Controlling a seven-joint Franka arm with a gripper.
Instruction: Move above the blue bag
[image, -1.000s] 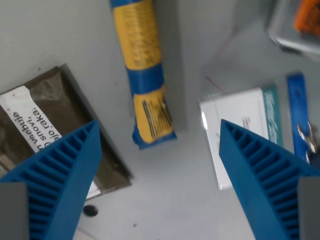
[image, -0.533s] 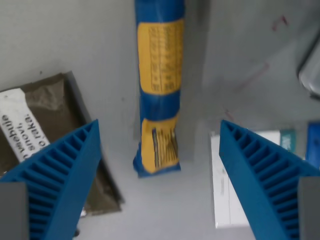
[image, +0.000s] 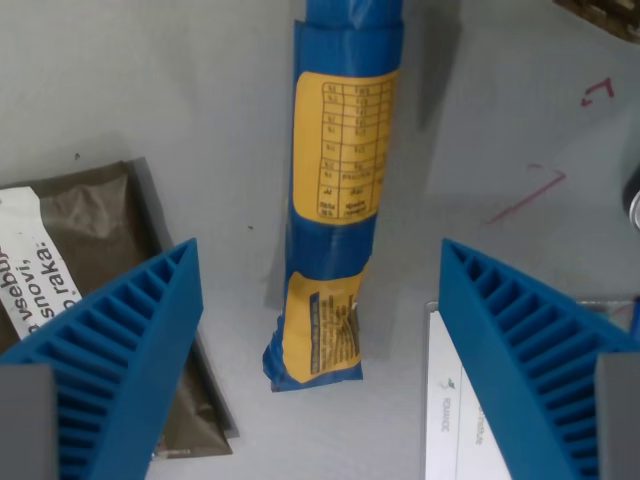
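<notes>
I have the gripper (image: 320, 350) spread wide, holding nothing, looking straight down on the worktop (image: 150, 90). The blue bag (image: 335, 190) lies lengthwise between the two fingers, its near end centred in the gap. A brown packet (image: 90, 260) sits behind the left finger (image: 120, 370), a white card (image: 450, 420) by the right.
</notes>
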